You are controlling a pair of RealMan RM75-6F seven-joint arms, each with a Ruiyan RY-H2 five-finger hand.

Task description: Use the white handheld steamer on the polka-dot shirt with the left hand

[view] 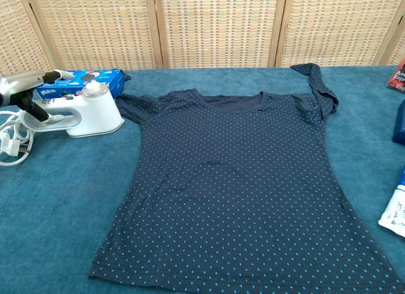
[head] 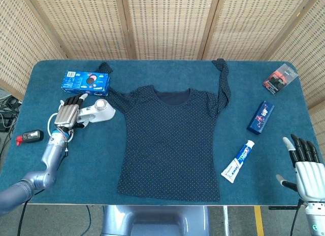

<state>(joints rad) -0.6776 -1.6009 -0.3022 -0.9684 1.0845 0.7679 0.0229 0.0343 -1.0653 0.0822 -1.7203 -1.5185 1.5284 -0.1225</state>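
Observation:
The white handheld steamer [head: 95, 112] stands on its base on the blue table, just left of the shirt's sleeve; the chest view shows the steamer [view: 88, 114] at the far left. My left hand [head: 69, 110] lies over its handle with fingers stretched out, and in the chest view the left hand [view: 26, 87] has its thumb down in front of the handle, not closed around it. The dark polka-dot shirt [head: 170, 139] lies flat mid-table, and that shirt [view: 240, 186] fills most of the chest view. My right hand [head: 303, 166] hovers open at the table's near right corner.
A blue box [head: 85, 81] sits behind the steamer and its white cord [head: 57, 128] coils to the left. A small black and red item [head: 29, 136] lies near the left edge. Toothpaste [head: 237, 161], a blue pack [head: 261, 116] and a red-black pack [head: 280, 77] lie to the right.

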